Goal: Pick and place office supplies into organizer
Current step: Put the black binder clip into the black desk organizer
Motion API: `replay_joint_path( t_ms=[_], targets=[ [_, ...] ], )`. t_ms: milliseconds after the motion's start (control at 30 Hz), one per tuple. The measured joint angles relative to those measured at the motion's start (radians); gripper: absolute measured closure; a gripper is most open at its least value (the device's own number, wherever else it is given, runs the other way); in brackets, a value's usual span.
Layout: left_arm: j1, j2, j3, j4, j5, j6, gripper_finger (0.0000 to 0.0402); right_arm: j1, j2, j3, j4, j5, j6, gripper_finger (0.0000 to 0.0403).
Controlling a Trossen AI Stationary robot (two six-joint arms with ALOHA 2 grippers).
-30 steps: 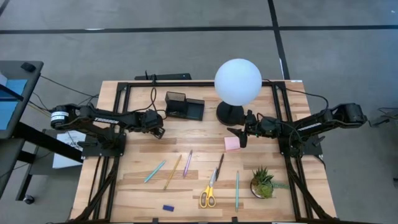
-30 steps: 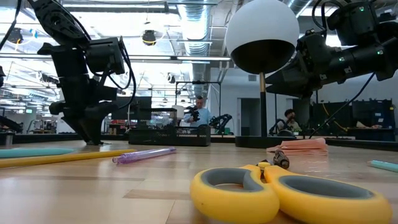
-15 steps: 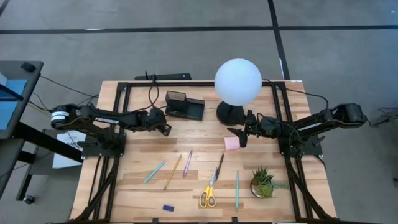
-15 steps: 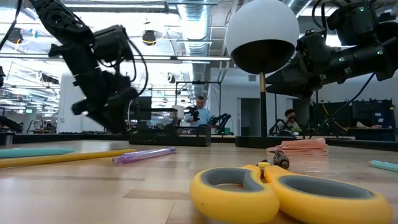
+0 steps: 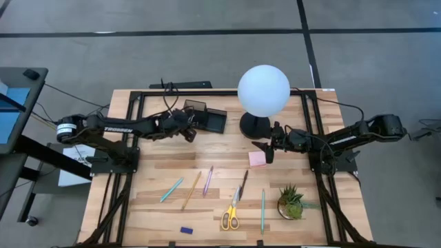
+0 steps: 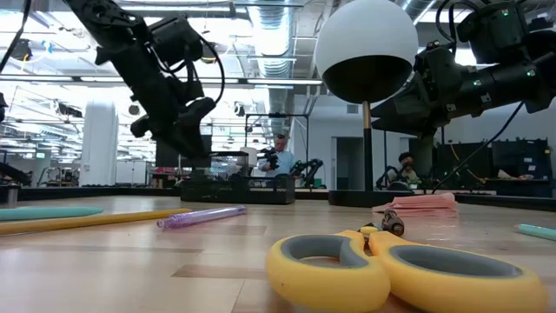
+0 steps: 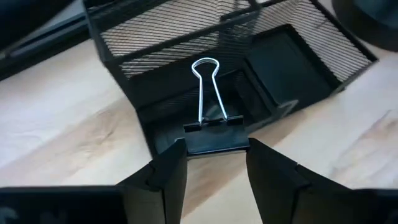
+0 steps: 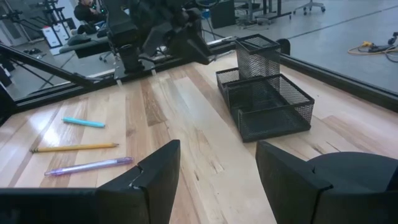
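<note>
Clip (image 7: 214, 134): black binder clip with wire handles, pinched between the fingers of the left gripper (image 7: 214, 163), handles pointing toward the organizer (image 7: 249, 74). Jaws part closed on the clip's body.

Left gripper (image 5: 187, 129): over the organizer's near left edge, clip held above the low tray section.

Organizer (image 5: 205, 118): black mesh, taller cup section and lower trays, left of the lamp (image 5: 263, 93).

Right gripper (image 5: 269, 149): just below the lamp's base, beside the pink pad (image 5: 258, 159); jaws half open, holding nothing.

Loose on the table (image 5: 138, 200), below the organizer: teal pen (image 5: 171, 189), yellow pencil (image 5: 191, 190), purple pen (image 5: 207, 180), dark pen (image 5: 244, 184), scissors (image 5: 231, 213), second teal pen (image 5: 262, 210), blue eraser (image 5: 186, 230).

Plant (image 5: 291, 202): below the lamp, at the right.
</note>
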Motion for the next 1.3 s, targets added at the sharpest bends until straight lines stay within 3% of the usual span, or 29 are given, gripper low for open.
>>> replay_joint_path(
  t_ms=[433, 633, 800, 1000, 1300],
  targets=[
    [0.040, 0.000, -0.045, 0.043, 0.011, 0.058, 0.0261, 0.000, 0.000, 0.000, 0.000, 0.000, 0.000, 0.0198],
    [0.041, 0.000, -0.060, 0.064, -0.090, 0.024, 0.0261, 0.000, 0.000, 0.000, 0.000, 0.000, 0.000, 0.0198],
    [0.040, 0.001, -0.060, 0.147, -0.057, 0.056, 0.0261, 0.000, 0.000, 0.000, 0.000, 0.000, 0.000, 0.0198],
    [0.041, 0.126, -0.060, 0.246, -0.068, 0.054, 0.0261, 0.000, 0.000, 0.000, 0.005, 0.000, 0.000, 0.0198],
    [0.040, 0.293, -0.013, 0.332, -0.171, 0.056, 0.0260, 0.000, 0.000, 0.000, 0.008, 0.000, 0.000, 0.0198]
  ],
)
